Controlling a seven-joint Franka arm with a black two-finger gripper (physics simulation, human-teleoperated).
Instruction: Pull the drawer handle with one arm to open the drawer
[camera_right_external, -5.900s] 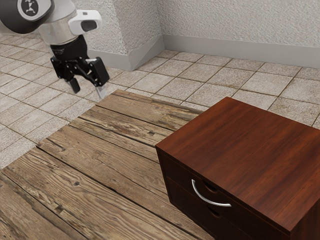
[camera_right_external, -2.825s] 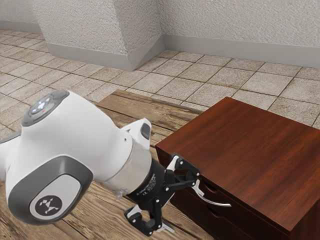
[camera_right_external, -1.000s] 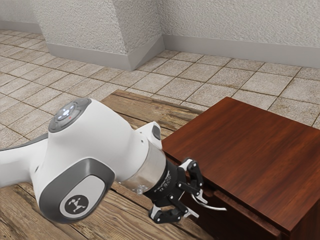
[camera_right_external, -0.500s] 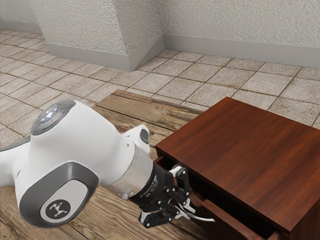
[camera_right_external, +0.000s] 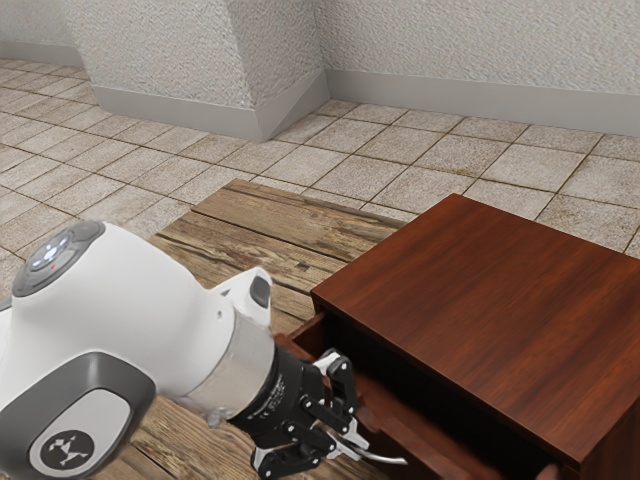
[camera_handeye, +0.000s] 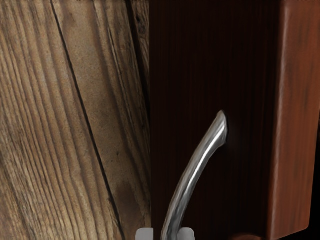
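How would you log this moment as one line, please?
gripper: shut on handle | drawer: partly open | cabinet: on wooden table

Bright, even, diffuse light with no single clear source, soft sheen on the white arm shell (camera_right_external: 130, 300), faint gloss on the cabinet top (camera_right_external: 500, 290), drawer cavity (camera_right_external: 405, 368) in deep shadow, pale highlight along the handle (camera_handeye: 200, 160), drawer front (camera_handeye: 200, 65) dim, table (camera_handeye: 60, 125) evenly lit.

**Plank worktop carries one cabinet**

The worktop (camera_right_external: 250, 230) is made of rough, weathered wooden planks with dark gaps between the boards. A dark red-brown wooden cabinet (camera_right_external: 500, 300) stands on it at 4 o'clock. Beyond the worktop, toward 12 o'clock, lies a beige tiled floor (camera_right_external: 450, 150).
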